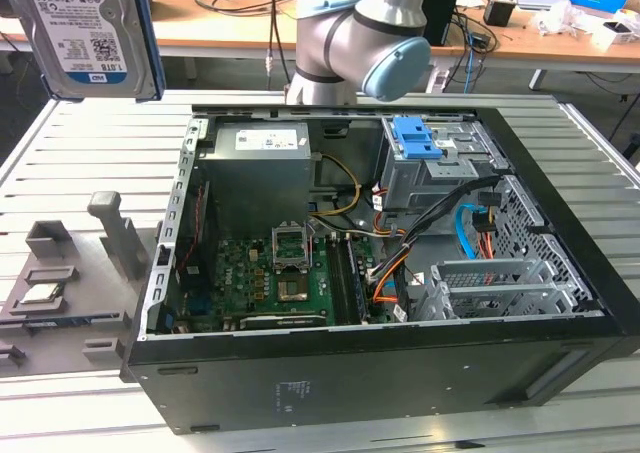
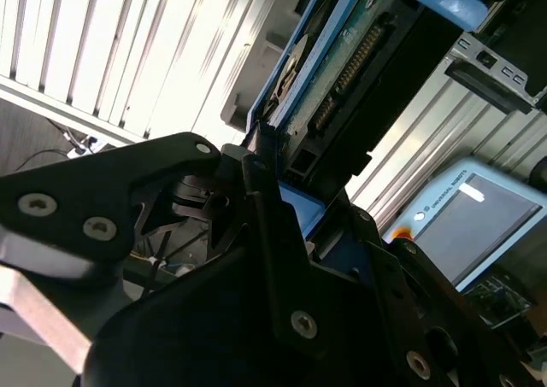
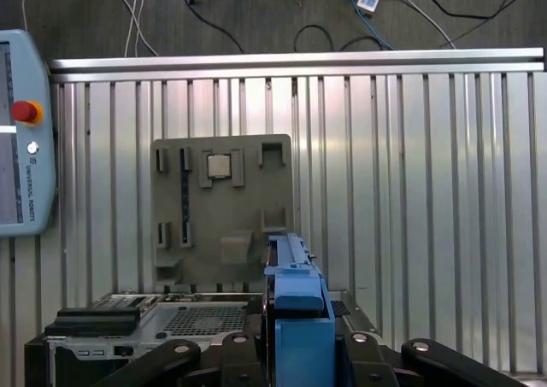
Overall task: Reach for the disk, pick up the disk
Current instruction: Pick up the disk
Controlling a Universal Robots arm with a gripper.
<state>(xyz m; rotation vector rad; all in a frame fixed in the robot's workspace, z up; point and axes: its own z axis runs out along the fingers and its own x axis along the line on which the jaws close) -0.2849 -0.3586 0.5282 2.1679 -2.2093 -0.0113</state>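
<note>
The tool (image 3: 297, 319) is closed tight, and the disk (image 3: 289, 255) is held between its fingers. A blue side rail is seen squeezed right in the tool's grip in both wrist views. In the second wrist view the disk's green board and its row of pins are seen just past the tool. In the exterior view the disk (image 1: 90, 33) is seen hanging high up, well above the bench, with its white-and-blue label showing. So the pick-up looks done.

The disk is judged to be hard and stiff, and a bit heavy for its size (it is mostly metal). Its flat metal faces are likely smooth and slippery. The parts inside can be hurt by a bump or a drop. The blue plastic rails on the long sides are thought to be the best place to hold. The board and the pins should not be pressed.

Farther from the tool, a grey holder plate (image 3: 222, 208) is seen lying on the ribbed bench (image 3: 427, 190), with a small silver chip (image 3: 219, 166) set in it. The open computer case (image 1: 400, 373) is also stood on the bench, near the arm (image 1: 350, 33). Farthest off, a hand-held screen (image 3: 21, 148) is seen at the bench's edge.
</note>
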